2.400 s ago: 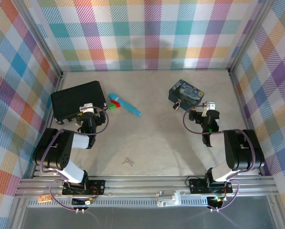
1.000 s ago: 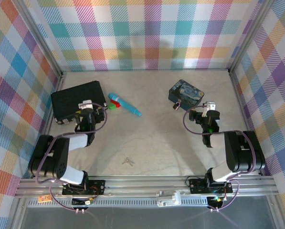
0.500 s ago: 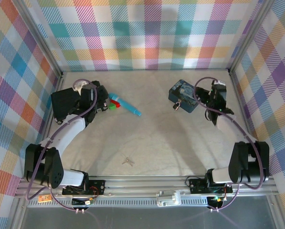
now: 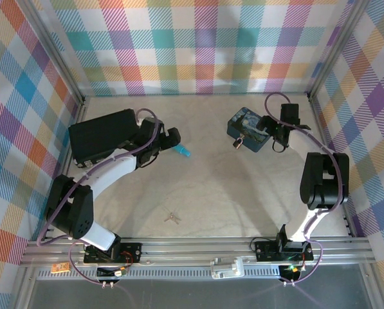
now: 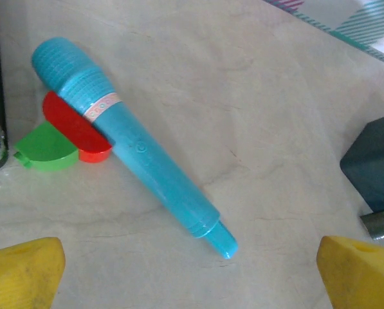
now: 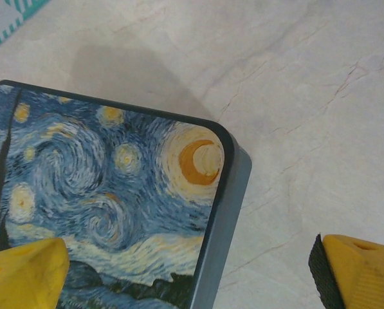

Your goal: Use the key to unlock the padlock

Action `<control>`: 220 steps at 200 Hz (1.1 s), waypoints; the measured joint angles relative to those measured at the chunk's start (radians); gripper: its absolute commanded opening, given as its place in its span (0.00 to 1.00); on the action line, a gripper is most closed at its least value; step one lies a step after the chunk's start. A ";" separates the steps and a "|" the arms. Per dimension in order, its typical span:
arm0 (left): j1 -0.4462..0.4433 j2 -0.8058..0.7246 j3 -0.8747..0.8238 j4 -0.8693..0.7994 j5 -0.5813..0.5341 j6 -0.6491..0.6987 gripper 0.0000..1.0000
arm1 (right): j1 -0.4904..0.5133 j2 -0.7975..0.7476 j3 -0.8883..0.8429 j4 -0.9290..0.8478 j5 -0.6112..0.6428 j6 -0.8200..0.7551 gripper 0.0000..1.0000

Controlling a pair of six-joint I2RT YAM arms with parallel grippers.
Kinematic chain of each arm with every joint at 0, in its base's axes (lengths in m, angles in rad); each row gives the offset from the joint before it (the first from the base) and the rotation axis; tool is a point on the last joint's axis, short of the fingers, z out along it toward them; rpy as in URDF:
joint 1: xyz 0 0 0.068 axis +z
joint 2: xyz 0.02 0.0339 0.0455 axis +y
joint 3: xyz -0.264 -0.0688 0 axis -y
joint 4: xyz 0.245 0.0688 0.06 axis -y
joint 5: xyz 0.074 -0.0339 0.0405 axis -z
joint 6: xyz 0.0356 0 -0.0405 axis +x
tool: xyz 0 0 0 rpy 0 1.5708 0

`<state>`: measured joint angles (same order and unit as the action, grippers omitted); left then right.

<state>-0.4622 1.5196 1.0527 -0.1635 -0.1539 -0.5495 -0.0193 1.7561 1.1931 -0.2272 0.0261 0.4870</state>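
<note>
1. Left gripper (image 5: 192, 273) is hovering, fingers spread wide, above a cyan stick (image 5: 134, 148).
2. Right gripper (image 6: 192, 267) is hanging, fingers likewise spread, over a painted tin (image 6: 114, 187).
3. The padlock (image 4: 239, 142) is sitting against the tin's near side; the key (image 4: 172, 217) is lying well apart, nearer the arm bases.

1. A robot lab test cell.
2. Plaid cloth walls (image 4: 204, 45) on metal framing (image 4: 325, 64) box in a pale tabletop (image 4: 211, 187).
3. The left arm (image 4: 108, 170) and right arm (image 4: 323, 180) stand on an aluminium rail (image 4: 198, 248) at its near edge.
</note>
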 measured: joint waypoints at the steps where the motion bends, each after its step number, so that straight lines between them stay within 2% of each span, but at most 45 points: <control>1: 0.000 0.000 0.000 0.000 0.000 0.000 1.00 | 0.000 0.001 0.000 0.000 -0.002 0.000 0.99; 23: 0.000 -0.001 0.000 -0.016 -0.005 0.001 1.00 | 0.000 0.024 0.000 0.001 -0.031 0.000 1.00; 75: 0.000 -0.017 -0.005 -0.044 0.003 0.017 1.00 | 0.000 0.129 0.077 0.001 -0.111 -0.014 0.92; 112: 0.000 -0.089 -0.064 0.016 0.015 0.018 0.99 | 0.000 0.146 0.098 0.001 -0.152 -0.045 0.75; 151: 0.000 -0.098 -0.069 0.050 0.011 0.019 1.00 | -0.001 0.146 0.097 0.011 -0.199 -0.101 0.58; 220: 0.000 -0.098 -0.069 0.090 0.016 0.019 1.00 | 0.022 0.118 0.073 -0.038 -0.293 -0.250 0.51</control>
<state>-0.4622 1.4212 0.9833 -0.0734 -0.1375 -0.5304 0.0025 1.8744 1.2659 -0.2649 -0.2665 0.2371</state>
